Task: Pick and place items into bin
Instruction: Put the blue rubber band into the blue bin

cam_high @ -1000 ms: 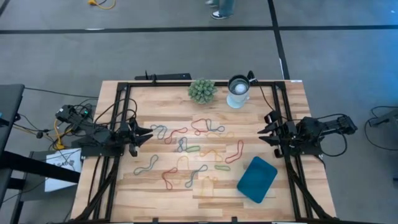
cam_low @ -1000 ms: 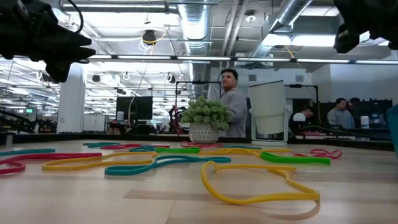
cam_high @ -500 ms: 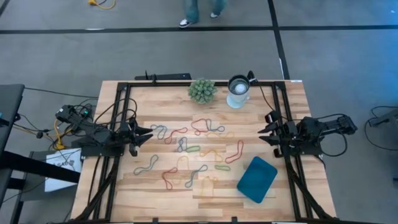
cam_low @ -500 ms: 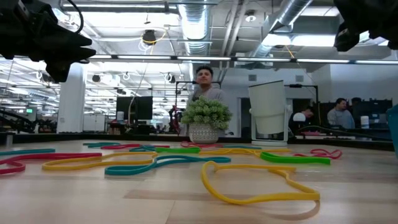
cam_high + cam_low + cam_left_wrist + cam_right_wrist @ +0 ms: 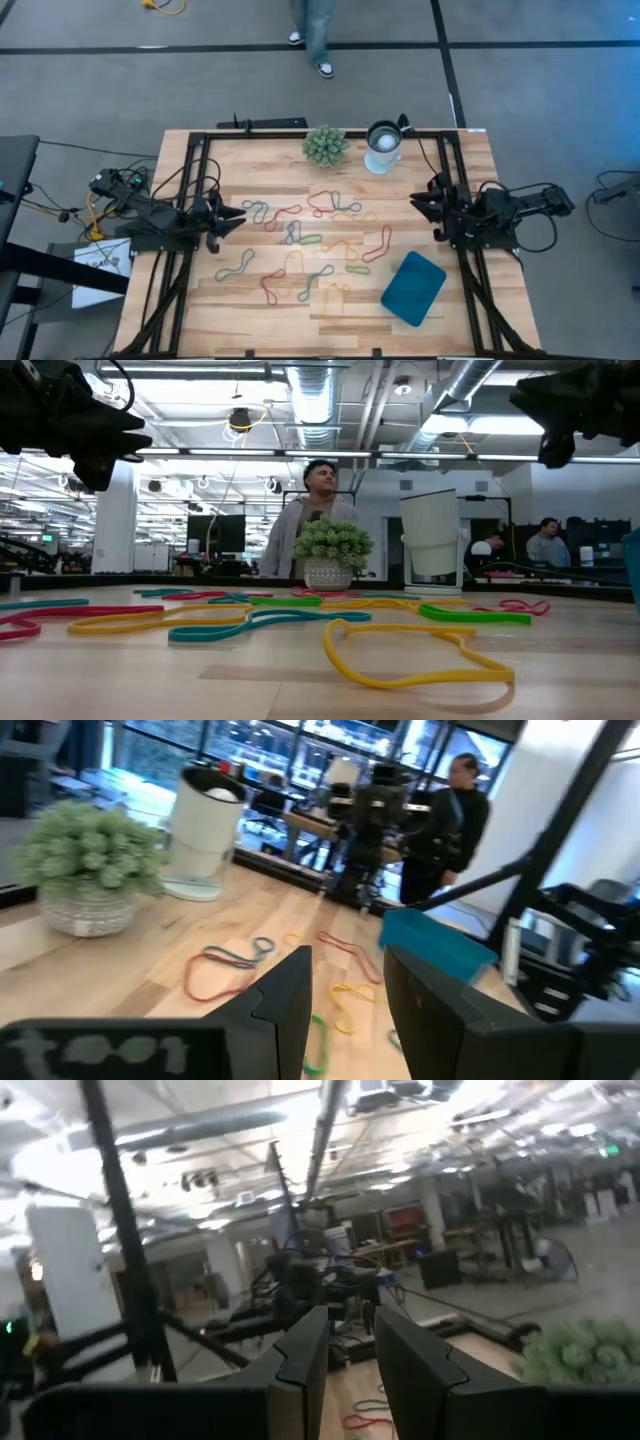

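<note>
Several rubber-band loops (image 5: 300,238) in red, green, yellow, blue and orange lie flat and scattered over the middle of the wooden table; a yellow loop (image 5: 420,650) lies nearest in the low view. The teal bin (image 5: 413,288) rests on its base near the table's near right corner, set at a slant. My left gripper (image 5: 238,217) hovers open at the left edge of the bands, fingers (image 5: 345,960) pointing right. My right gripper (image 5: 418,207) hovers open at the right of the bands, above and beyond the bin, fingers (image 5: 350,1315) pointing left. Both are well above the tabletop.
A spiky green plant ball (image 5: 325,145) and a round white-and-metal cup (image 5: 383,146) stand by the far edge. A black frame (image 5: 300,133) runs round the table. A person (image 5: 315,520) walks beyond the far edge. Bare wood lies along the near edge.
My right gripper has shifted a little toward the table's far edge, still just right of the bands. The person beyond the far edge has walked from right to left. The bands, the bin and my left gripper have stayed where they were.
</note>
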Motion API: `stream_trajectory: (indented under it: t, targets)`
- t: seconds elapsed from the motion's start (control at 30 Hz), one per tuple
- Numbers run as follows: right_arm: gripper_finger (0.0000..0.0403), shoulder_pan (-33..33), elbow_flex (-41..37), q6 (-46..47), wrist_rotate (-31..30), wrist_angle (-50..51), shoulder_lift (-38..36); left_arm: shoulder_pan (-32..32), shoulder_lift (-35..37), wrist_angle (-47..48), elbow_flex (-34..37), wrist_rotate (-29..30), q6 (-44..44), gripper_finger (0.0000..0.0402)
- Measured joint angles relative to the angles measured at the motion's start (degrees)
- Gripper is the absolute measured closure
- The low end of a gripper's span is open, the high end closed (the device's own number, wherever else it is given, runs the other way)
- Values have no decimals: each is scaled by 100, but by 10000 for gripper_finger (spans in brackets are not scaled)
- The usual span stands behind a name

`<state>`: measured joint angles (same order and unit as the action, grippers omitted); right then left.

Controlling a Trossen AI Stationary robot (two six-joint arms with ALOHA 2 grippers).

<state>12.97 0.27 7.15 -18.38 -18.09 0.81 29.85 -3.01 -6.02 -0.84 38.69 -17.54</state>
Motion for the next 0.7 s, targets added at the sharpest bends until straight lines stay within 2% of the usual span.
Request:
stream_trajectory:
  t: [0.07, 0.17, 0.33, 0.57, 0.7]
  targets:
    - [325, 1, 0, 57, -24, -69, 91, 4, 0, -224, 0, -95, 134, 285]
    - [330, 2, 66, 48, -369, -45, 395, 4, 2, -417, -2, -95, 408, 285]
    - [333, 0, 631, 1, -734, -13, 1205, 4, 0, -482, -22, 49, 618, 285]
    - [333, 0, 1804, 546, -731, 557, 3309, 0, 2, -82, -686, 833, 1525, 285]
    - [333, 0, 2495, 683, -767, 882, 4679, 0, 2, 811, -1177, 1124, 1364, 285]
